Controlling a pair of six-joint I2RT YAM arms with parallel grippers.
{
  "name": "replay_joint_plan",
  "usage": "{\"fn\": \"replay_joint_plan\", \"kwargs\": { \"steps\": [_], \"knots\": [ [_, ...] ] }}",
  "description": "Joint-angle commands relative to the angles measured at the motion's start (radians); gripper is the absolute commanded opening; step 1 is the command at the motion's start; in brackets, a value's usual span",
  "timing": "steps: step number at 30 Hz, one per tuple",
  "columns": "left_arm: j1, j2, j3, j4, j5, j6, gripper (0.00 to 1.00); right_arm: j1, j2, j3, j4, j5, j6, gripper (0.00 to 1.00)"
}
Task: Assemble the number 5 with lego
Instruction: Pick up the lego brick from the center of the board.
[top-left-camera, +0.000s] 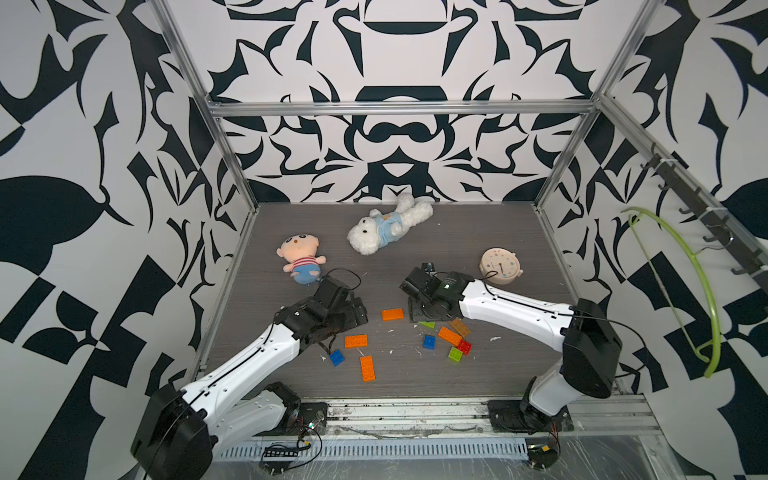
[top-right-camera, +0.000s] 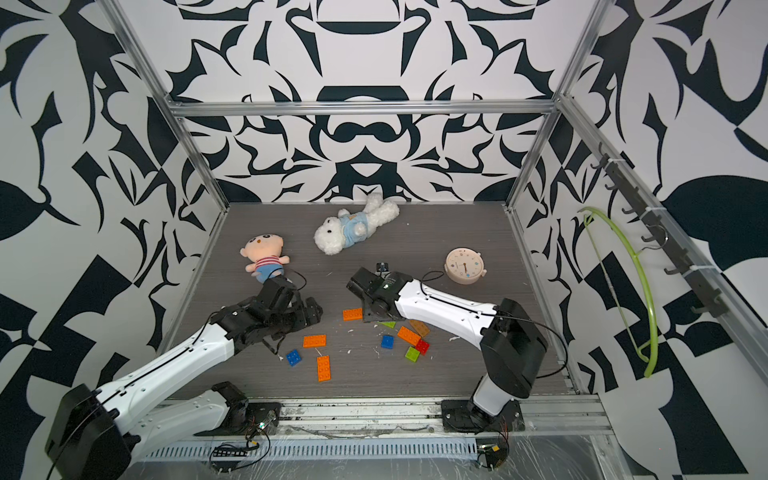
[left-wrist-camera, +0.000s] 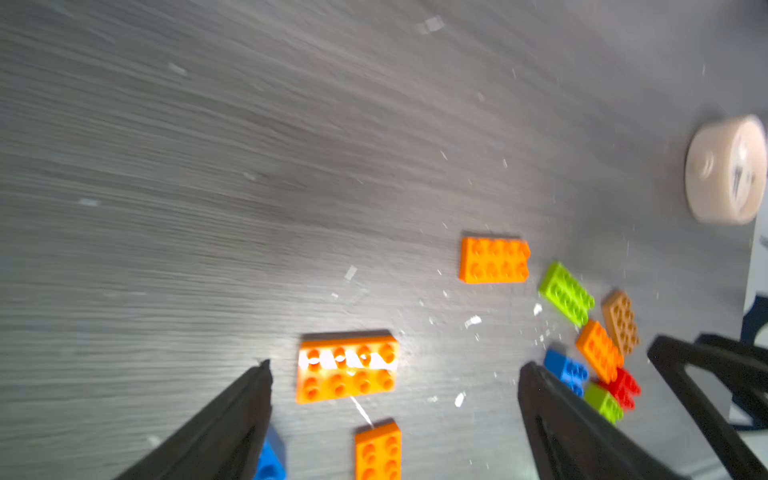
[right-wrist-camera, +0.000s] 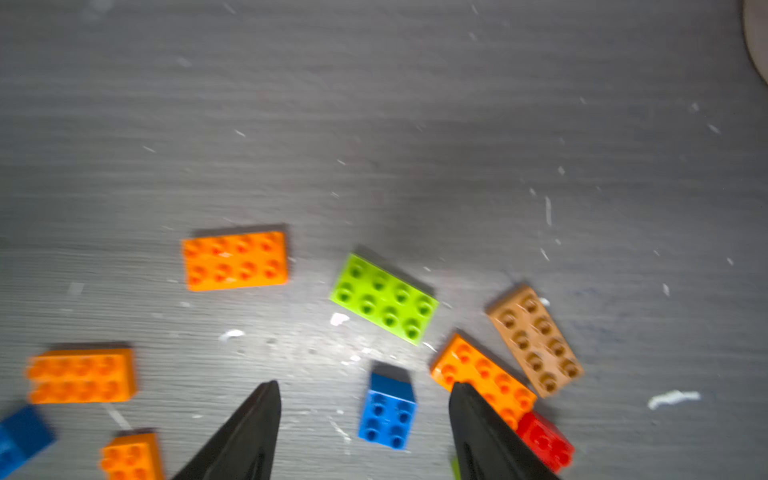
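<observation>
- Straddling the blue brick (right-wrist-camera: 388, 415) with the right claw (right-wrist-camera: 365, 385) spread, pinched nothing; seemingly lined up for a pick.
- Held the left claw (left-wrist-camera: 397, 368) spread wide over an orange brick (left-wrist-camera: 332, 386), empty.
- Found the lego (top-left-camera: 450, 336) loose, studs up, at lower centre of the counter (top-left-camera: 415, 257); read that orange brick's long axis as left-right in both top views.

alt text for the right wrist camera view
The right gripper, jaws open, frames a small blue brick on a grey table. Around it lie orange bricks, a green brick, a tan brick and a red brick, loose, slightly blurred.
</observation>
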Motion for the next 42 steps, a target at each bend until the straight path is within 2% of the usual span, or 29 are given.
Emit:
{"fn": "replay_joint_plan", "kwargs": {
  "steps": [1, 7, 8, 10, 16, 24, 32, 42],
  "knots": [
    [-0.059, 0.055, 0.03, 0.023, 0.0, -0.034, 0.99, 0.007, -0.024, -0.05, -0.052, -0.033, 0.018, 0.67],
    [-0.101, 0.096, 0.014, 0.107, 0.014, -0.064, 0.99, 0.018, -0.065, -0.113, -0.033, -0.04, 0.041, 0.65],
    [-0.104, 0.099, 0.015, 0.116, 0.021, -0.058, 0.99, 0.019, -0.066, -0.122, -0.013, -0.095, 0.031, 0.65],
    [-0.107, 0.107, 0.016, 0.133, 0.043, -0.046, 0.99, 0.022, -0.054, -0.127, 0.003, -0.125, 0.021, 0.65],
    [-0.11, 0.143, 0.025, 0.19, 0.143, -0.006, 0.99, 0.044, -0.008, -0.132, 0.039, -0.143, 0.028, 0.63],
    [-0.113, 0.175, 0.018, 0.211, 0.176, -0.02, 0.99, 0.042, -0.01, -0.183, 0.094, -0.14, 0.081, 0.59],
    [-0.114, 0.248, -0.007, 0.361, 0.352, -0.036, 0.99, 0.04, 0.006, -0.187, 0.116, -0.15, 0.092, 0.58],
    [-0.112, 0.21, -0.023, 0.284, 0.245, -0.065, 0.99, 0.036, 0.031, -0.187, 0.135, -0.141, 0.101, 0.52]
  ]
}}
